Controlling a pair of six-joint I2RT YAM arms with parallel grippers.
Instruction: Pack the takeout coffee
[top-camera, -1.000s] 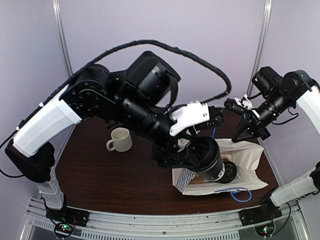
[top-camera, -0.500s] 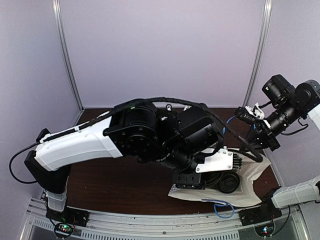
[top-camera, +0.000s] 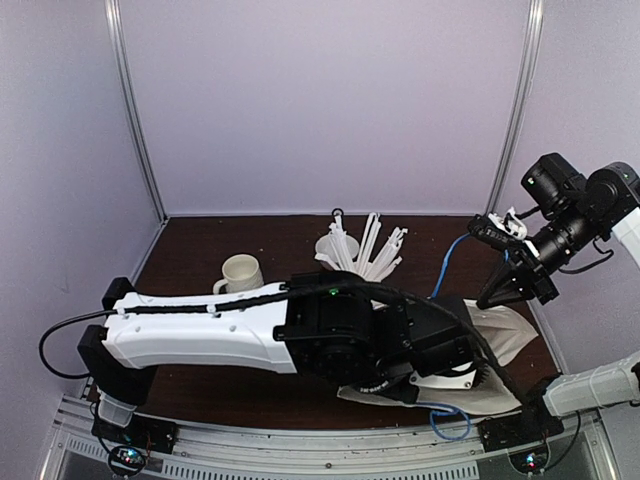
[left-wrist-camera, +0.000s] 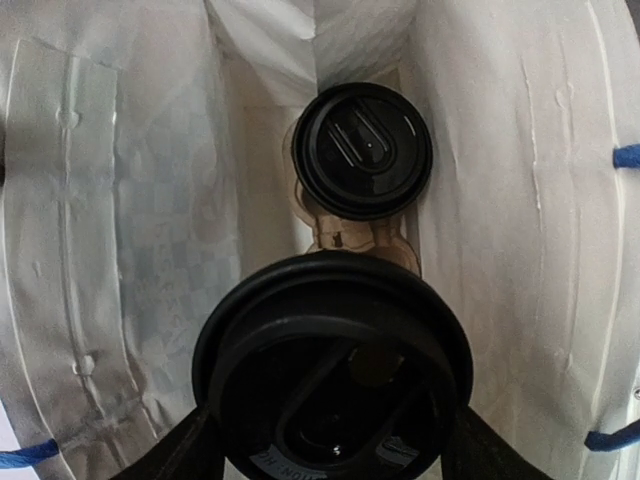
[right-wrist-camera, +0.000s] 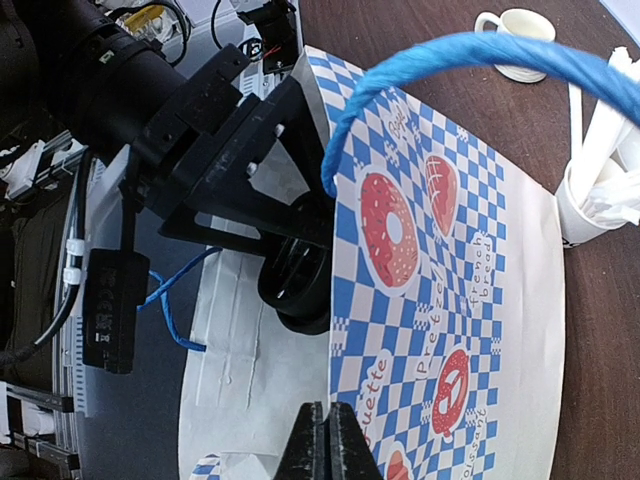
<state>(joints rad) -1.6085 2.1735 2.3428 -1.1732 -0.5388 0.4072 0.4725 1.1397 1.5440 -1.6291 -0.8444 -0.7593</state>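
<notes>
Takeout coffee cup (left-wrist-camera: 335, 370), the nearer of two, is sitting just inside the mouth of the paper bag (left-wrist-camera: 130, 250), its black lid facing the left wrist camera. The left claw (left-wrist-camera: 330, 450) is clamping it, one dark finger pressing each side below the lid. A second cup (left-wrist-camera: 362, 150), lidded too, is resting deeper in the bag against a tan insert (left-wrist-camera: 350, 235). The right claw (right-wrist-camera: 325, 440) is hovering above the bag's far end with its fingertips pressed together; a blue handle (right-wrist-camera: 470, 50) is arching close past it, though the fingertips are not pinching that handle. Behind, a cream mug (top-camera: 240, 275) and a cup of white stirrers (top-camera: 340, 248) are standing on the brown surface (top-camera: 200, 250).
</notes>
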